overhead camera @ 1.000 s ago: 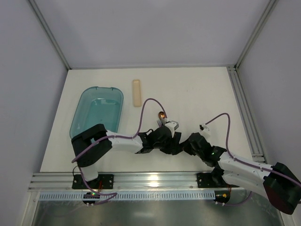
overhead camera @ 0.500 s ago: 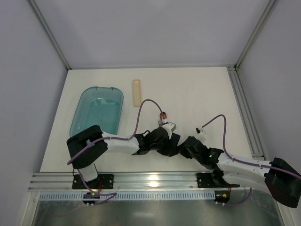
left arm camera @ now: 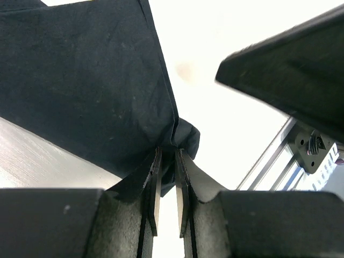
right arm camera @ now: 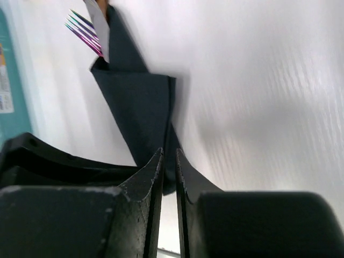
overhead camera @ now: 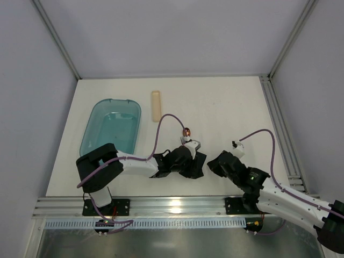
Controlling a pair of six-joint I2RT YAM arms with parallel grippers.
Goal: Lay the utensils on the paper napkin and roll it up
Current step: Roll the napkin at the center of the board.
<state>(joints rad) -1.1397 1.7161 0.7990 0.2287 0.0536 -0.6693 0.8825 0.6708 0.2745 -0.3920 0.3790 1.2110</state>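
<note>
The left jaws clench the paper napkin (left arm camera: 80, 80) at its fold; the right jaws are clear of it. Rolling wants a tight wrap, utensils (right arm camera: 86, 32) tucked inside.

No word, number or brand can be read anywhere. The only printed thing is a small white label (right arm camera: 5, 80) with orange marks on the translucent teal plastic tub (right arm camera: 13, 126), at the left edge of the right wrist view; its print is too blurred to read.
</note>
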